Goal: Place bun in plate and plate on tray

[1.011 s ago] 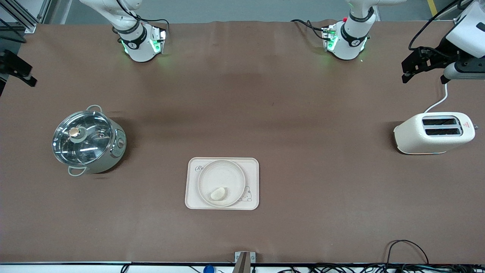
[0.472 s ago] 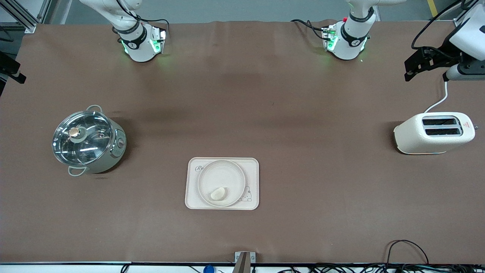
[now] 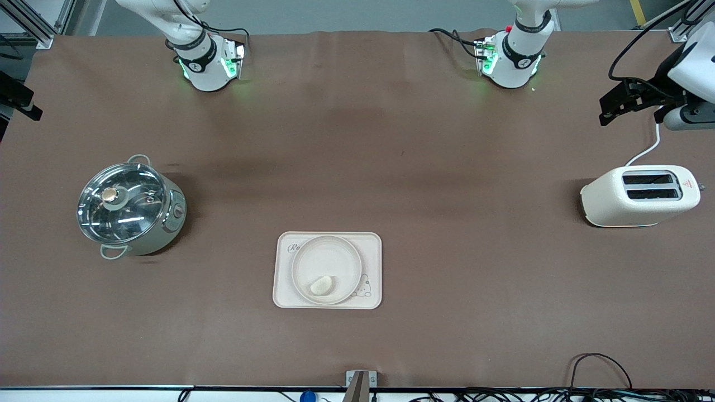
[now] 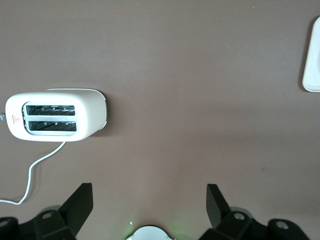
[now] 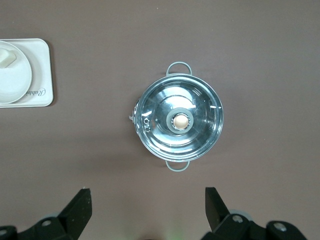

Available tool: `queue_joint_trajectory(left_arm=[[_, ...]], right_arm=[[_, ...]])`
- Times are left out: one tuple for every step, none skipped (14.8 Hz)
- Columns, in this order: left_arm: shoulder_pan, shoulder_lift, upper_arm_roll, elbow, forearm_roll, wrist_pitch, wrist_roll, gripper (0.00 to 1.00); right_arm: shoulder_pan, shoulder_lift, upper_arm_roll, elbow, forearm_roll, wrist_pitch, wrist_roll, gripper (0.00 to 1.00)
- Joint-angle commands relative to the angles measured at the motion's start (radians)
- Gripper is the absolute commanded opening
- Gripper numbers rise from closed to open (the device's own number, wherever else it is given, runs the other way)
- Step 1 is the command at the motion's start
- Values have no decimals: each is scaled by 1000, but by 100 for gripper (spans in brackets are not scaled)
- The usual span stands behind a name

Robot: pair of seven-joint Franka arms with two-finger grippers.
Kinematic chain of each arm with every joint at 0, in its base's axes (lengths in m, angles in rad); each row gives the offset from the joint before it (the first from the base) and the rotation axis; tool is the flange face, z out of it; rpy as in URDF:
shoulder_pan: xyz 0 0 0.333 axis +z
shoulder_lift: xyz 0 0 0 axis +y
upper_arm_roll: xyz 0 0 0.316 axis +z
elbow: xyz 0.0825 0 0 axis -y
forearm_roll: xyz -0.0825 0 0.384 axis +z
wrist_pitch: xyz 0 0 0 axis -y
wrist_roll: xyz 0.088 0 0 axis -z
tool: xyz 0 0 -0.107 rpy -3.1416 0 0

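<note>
You see your left tool point(image 4: 148, 189) hanging wide open over the brown counter point(image 4: 200, 100), the white toaster point(image 4: 57, 115) at its ten o'clock with its cord point(image 4: 37, 167) trailing, and the tray point(image 4: 312, 65) corner at two o'clock.

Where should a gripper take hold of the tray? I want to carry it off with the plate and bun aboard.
Grip the tray by its bare raised rim toward the left arm's end, coming from above. The plate with the bun sits in the middle, clear of that rim.
</note>
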Motion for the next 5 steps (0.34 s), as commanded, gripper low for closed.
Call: queue_joint_trajectory(left_arm=[[3, -2, 1, 9, -18, -9, -9, 100], [3, -2, 2, 9, -15, -9, 0, 100], [3, -2, 1, 9, -12, -9, 2, 100], [4, -2, 1, 10, -11, -9, 3, 100], [4, -2, 2, 12, -11, -9, 6, 100]], right_arm=[[10, -19, -7, -9, -11, -6, -6, 100], [12, -19, -10, -9, -9, -6, -6, 100], [12, -19, -9, -9, -9, -6, -6, 100], [13, -20, -9, -10, -9, -7, -6, 100], [12, -20, -9, -10, -9, -7, -6, 100]])
